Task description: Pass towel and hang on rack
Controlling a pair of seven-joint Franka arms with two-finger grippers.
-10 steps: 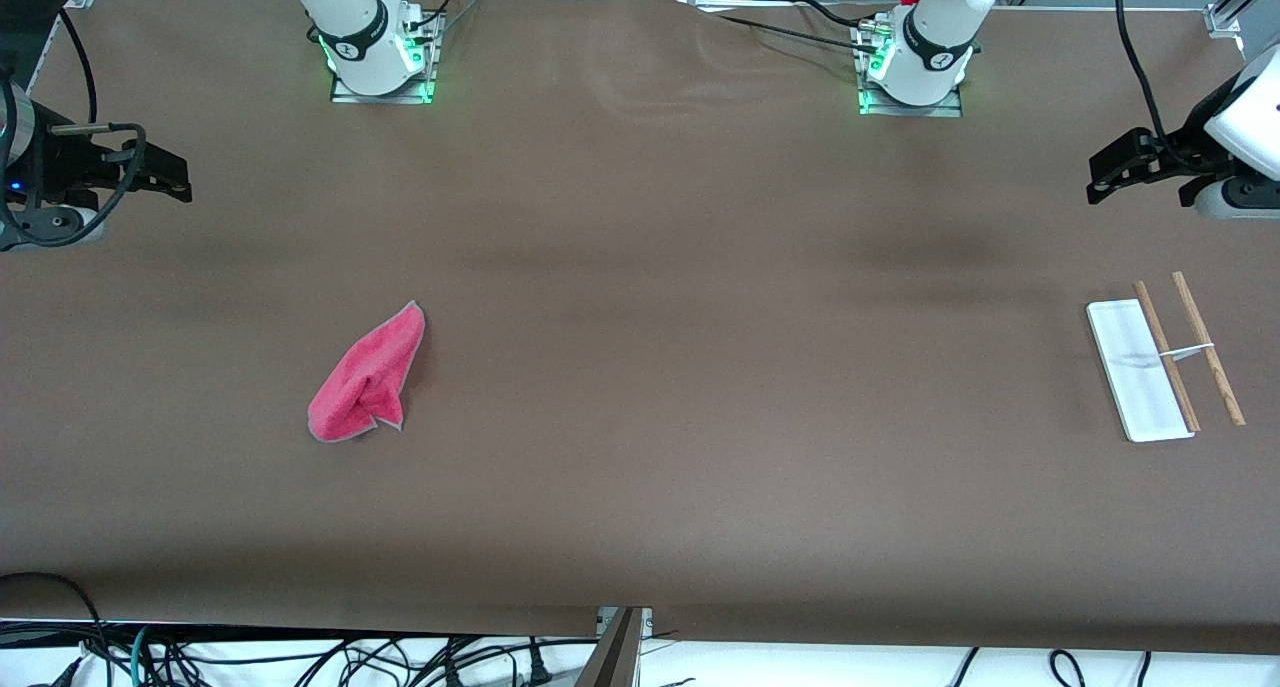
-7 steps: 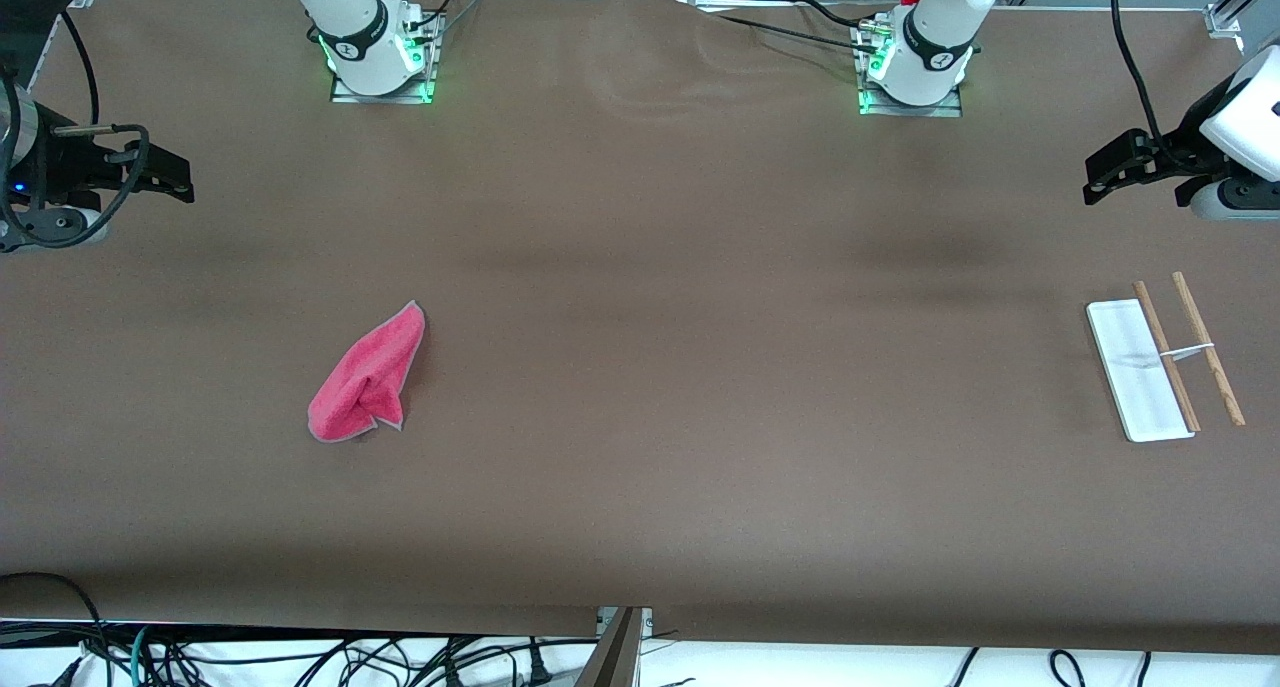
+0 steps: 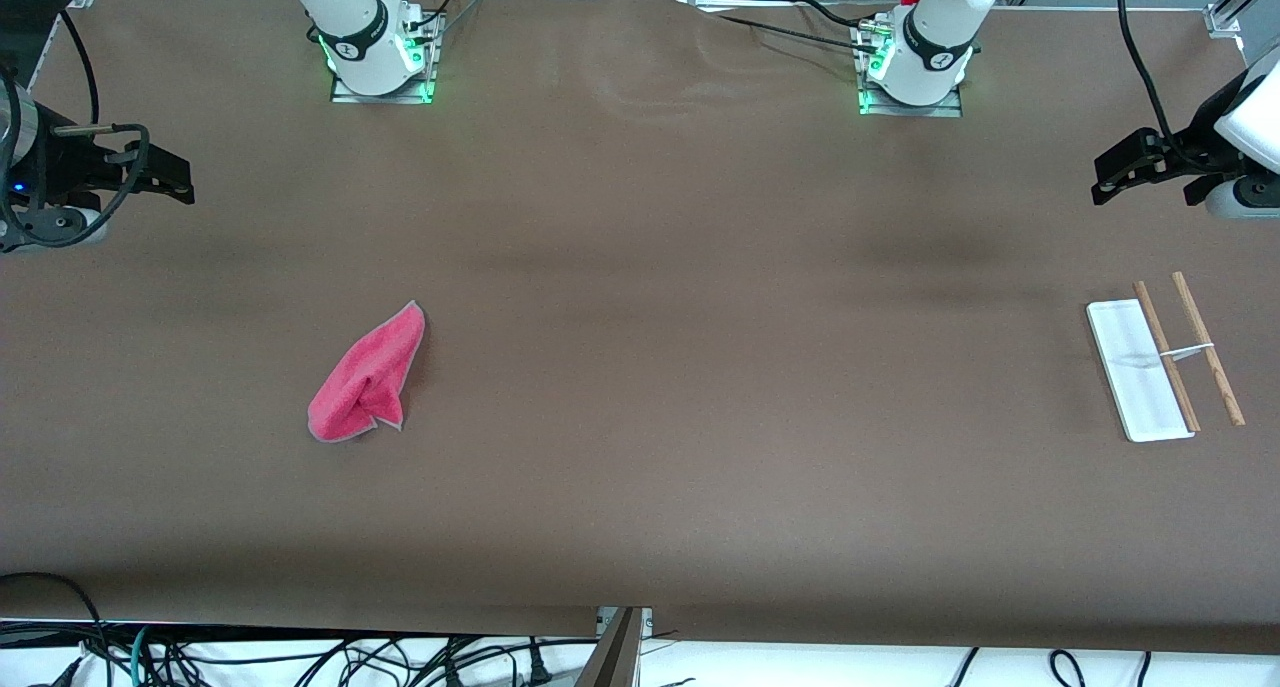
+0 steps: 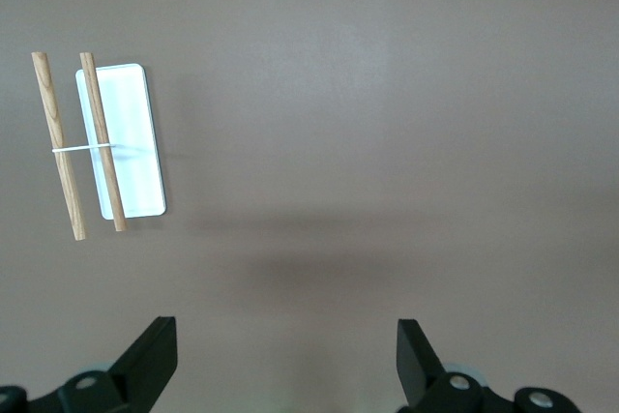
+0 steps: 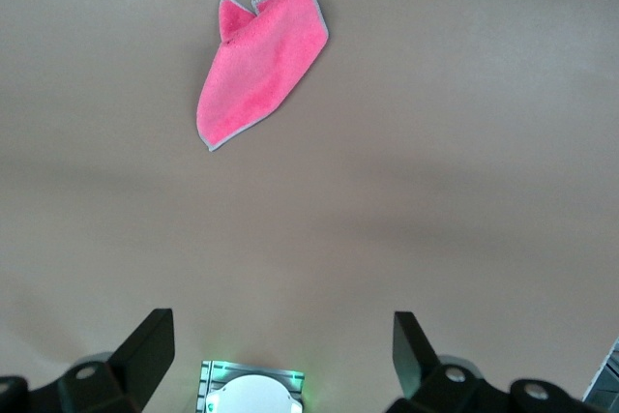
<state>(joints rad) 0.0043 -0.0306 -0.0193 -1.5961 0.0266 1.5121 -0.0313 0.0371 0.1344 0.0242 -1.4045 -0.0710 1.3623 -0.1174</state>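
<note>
Brown surface [image 3: 640,367] is open bare cloth across the middle. Only obstacles: crumpled pink-red fabric towel [image 3: 366,378] toward the right arm's end, and white-based rack with two wooden rods [image 3: 1165,363] toward the left arm's end, well apart. Left tool [image 3: 1150,170] and right tool [image 3: 150,175] hang high at the surface ends, fingers spread, nothing between them.

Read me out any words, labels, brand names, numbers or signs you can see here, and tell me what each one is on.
None can be read.
Round marks on the black bands of the two arm bases: too small to read.
Towel, rack and table: no print on them.
</note>
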